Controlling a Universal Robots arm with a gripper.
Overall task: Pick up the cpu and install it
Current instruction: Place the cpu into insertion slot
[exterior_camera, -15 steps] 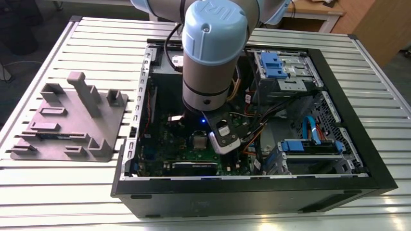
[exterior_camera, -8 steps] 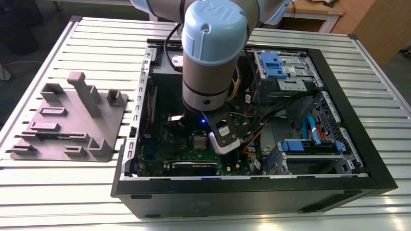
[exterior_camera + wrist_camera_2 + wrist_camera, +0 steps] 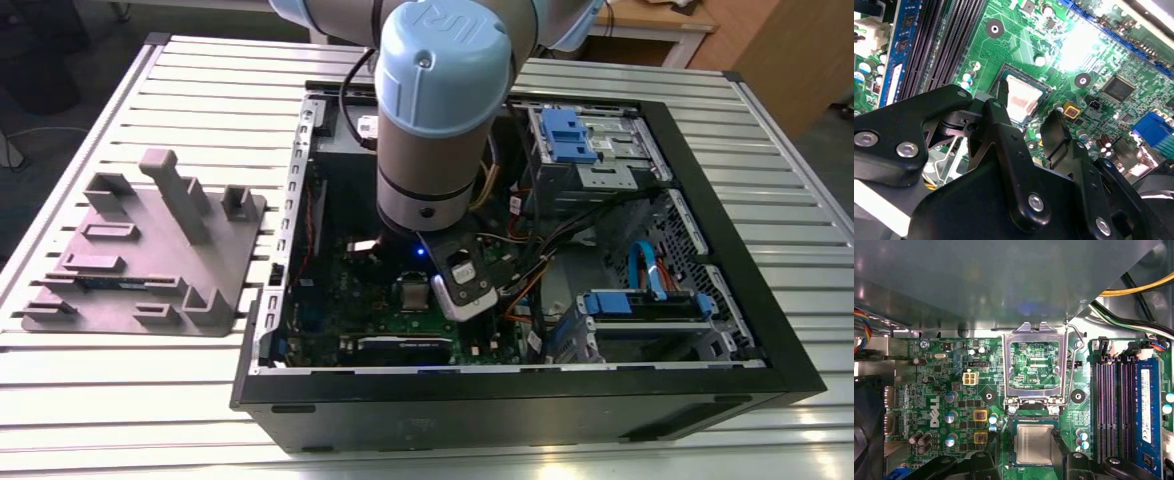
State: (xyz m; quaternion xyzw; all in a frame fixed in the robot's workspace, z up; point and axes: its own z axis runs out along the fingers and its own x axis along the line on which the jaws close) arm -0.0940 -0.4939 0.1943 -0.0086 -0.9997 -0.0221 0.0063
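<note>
Seemingly seated, the cpu (image 3: 1034, 444) lay in its socket beneath the raised load plate (image 3: 1033, 362). The fingers (image 3: 993, 112) stood apart, flanking it and gripping nothing, as far as I could judge. Risk noted: a finger catching the chip's edge could tilt it and bend socket pins.

Hinged-open socket frame (image 3: 1034, 365) just beside cpu (image 3: 1035, 444), memory slots (image 3: 1114, 405) near, cables (image 3: 1141, 287) beyond

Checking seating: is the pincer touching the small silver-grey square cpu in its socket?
Cannot tell. In both wrist views the pincer flanks the small silver-grey square cpu, yet neither shows contact or a gap plainly.
</note>
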